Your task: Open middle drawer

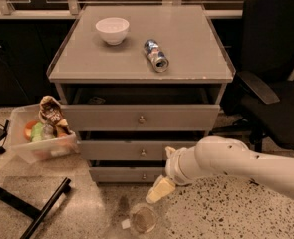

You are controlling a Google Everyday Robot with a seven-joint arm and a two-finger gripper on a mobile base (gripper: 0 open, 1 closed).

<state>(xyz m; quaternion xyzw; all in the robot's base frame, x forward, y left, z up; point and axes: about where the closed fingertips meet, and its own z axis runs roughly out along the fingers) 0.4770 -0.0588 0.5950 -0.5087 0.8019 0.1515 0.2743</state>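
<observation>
Looking down the arm, I have the gripper [159, 190] hanging low in front of the cabinet, close to the bottom drawer front [116, 175] and below and a little right of where I need it. It is spread fully open. The middle drawer [106, 151] sits between the taller top drawer [101, 118] and that short bottom one, and it looks shut or nearly so. Its front is a flat, matte grey panel, stiff and with an exposed top edge below a dark gap, and the place to take hold is the small round metal knob [143, 153] at its centre. I expect that knob to be smooth and slick, and easy to slide off unless I close squarely across it and pull straight out along the runners. The drawer is shallow and should run light, though I cannot see what is inside. Above, the grey cabinet top [196, 59] carries a white bowl [112, 30] and a can [156, 55] lying on its side. A clear plastic bin [39, 148] sits to one side on the speckled floor [221, 213].
</observation>
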